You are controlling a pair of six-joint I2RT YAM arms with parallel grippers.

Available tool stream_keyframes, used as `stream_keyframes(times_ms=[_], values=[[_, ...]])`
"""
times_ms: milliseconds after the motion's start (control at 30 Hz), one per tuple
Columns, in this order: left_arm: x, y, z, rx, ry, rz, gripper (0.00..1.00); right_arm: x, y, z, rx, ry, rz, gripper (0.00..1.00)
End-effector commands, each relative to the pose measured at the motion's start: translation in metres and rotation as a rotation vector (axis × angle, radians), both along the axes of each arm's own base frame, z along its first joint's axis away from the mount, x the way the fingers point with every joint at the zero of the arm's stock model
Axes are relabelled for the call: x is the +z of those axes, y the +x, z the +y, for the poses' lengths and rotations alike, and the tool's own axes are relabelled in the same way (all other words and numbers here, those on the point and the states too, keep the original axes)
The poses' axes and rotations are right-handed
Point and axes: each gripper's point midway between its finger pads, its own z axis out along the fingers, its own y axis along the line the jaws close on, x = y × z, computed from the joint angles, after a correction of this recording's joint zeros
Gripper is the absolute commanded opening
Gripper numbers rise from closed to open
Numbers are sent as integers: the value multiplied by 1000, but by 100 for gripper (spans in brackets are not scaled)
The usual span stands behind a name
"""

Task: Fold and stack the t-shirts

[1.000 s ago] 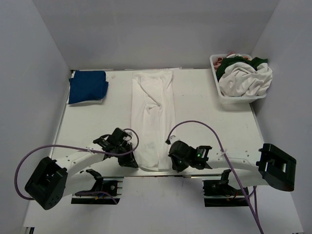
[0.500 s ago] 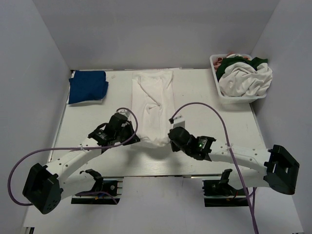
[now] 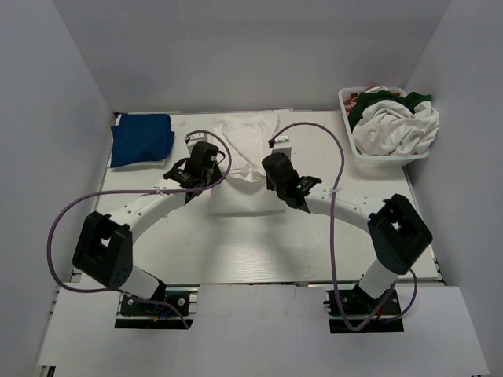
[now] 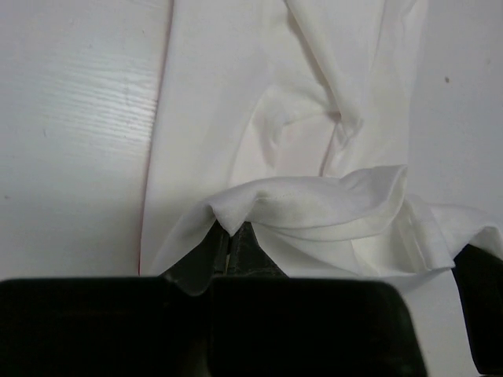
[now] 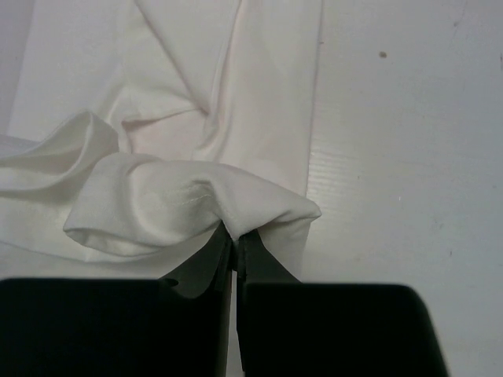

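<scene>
White tabletop (image 3: 314, 236) boxed in by plain pale walls, and toward the back-middle of it sits the white t-shirt (image 3: 245, 149), already narrowed into a long strip running away from the arm bases. Its near end is lifted and doubled over the rest, so a fold line lies closest to the bases and the raised hem hangs above the strip's middle. The left gripper (image 4: 229, 239) has its jaws pressed together on the hem's left corner, and the right gripper (image 5: 236, 239) is pinching the right corner the same way, both with only a sliver of cloth between the tips. That's my main worry: such a thin bite could let a corner slide out mid-carry, and the flap would flop down crooked. If one arm travels further than the other, the edges won't line up either. Both wrist views show a diagonal crease in the layer underneath, which I reckon gets trapped if the flap lands on it. Dragging low could also tug the bottom layer along. Further out, a folded blue t-shirt (image 3: 141, 140) lies at the far left, well apart, and more t-shirts (image 3: 397, 129) are heaped in the white basket (image 3: 377, 160) at the far right.
</scene>
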Motion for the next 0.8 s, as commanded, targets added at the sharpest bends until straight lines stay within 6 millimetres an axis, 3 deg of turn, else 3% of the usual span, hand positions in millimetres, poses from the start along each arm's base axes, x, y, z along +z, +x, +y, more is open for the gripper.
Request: stream_keyframes(times_ms=[0, 33, 67, 133, 233, 333, 367, 433, 467, 500, 533, 567, 600, 633, 767], values=[[24, 41, 0, 9, 5, -111, 0, 16, 35, 12, 27, 43, -42, 0], [22, 47, 2, 12, 17, -108, 0, 25, 44, 15, 24, 57, -59, 0], [28, 56, -1, 0, 9, -116, 0, 18, 48, 15, 16, 53, -46, 0], [12, 68, -5, -17, 17, -88, 0, 7, 61, 13, 4, 39, -17, 0], [8, 85, -9, -53, 10, -97, 0, 5, 76, 8, -15, 55, -8, 0], [-6, 98, -6, -55, 28, -55, 0, -13, 87, 9, 8, 48, 28, 0], [-9, 107, -4, -45, 35, -37, 0, -11, 93, 20, 45, 63, 34, 2], [-13, 111, 0, -29, 47, 11, 0, -16, 101, 19, 42, 53, 51, 19], [-16, 113, 5, -17, 54, 29, 8, -21, 99, 20, 48, 46, 80, 44], [-23, 112, 3, -29, 52, 52, 26, -23, 101, 19, 45, 40, 88, 59], [-21, 114, 5, -29, 44, 55, 75, -24, 102, 15, 39, 30, 100, 70], [-16, 117, 4, -29, 39, 44, 92, -18, 105, 14, 32, 33, 89, 78], [-18, 116, 7, -31, 33, 57, 100, -12, 104, 13, 23, 40, 80, 80], [-18, 114, 4, -45, 22, 62, 100, -8, 104, 11, 22, 47, 75, 87], [-25, 92, 1, -79, -13, 103, 100, -2, 92, 13, 53, 81, 84, 90]])
